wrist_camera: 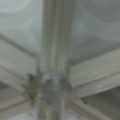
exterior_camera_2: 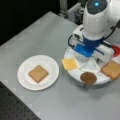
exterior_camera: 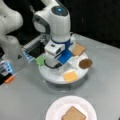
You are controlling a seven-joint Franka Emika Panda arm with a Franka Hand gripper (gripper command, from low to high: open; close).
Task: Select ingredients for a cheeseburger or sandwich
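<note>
In a front view, a white plate (exterior_camera_2: 25, 77) lies at the frame's left on the grey counter (exterior_camera_2: 50, 32), and a single tan-brown toast square (exterior_camera_2: 38, 73) rests flat near its middle. That slice is all there is of the sandwich so far.

Right of the plate, near it but apart, stands a round white divided tray (exterior_camera_2: 75, 76). The yellow cheese square (exterior_camera_2: 69, 63) lies in its left compartment, the dark-brown round patty (exterior_camera_2: 88, 77) at its lower edge, and another toast square (exterior_camera_2: 111, 69) at its right side. A red tomato disc (exterior_camera_2: 116, 50) shows at the right edge of the frame, partly cut off.

The white arm comes down over the middle of the tray, its wrist with the blue block hiding the claw, so I cannot tell how wide the claw stands or whether it has hold of anything.

In a front view from the opposite side, the green lettuce (exterior_camera: 40, 60) peeks out at the tray's left, just beside the arm's wrist; the cheese, patty and toast lie to the arm's right. The wrist view shows only the tray's white dividers (wrist_camera: 53, 50) meeting at a central hub, seen close.
</note>
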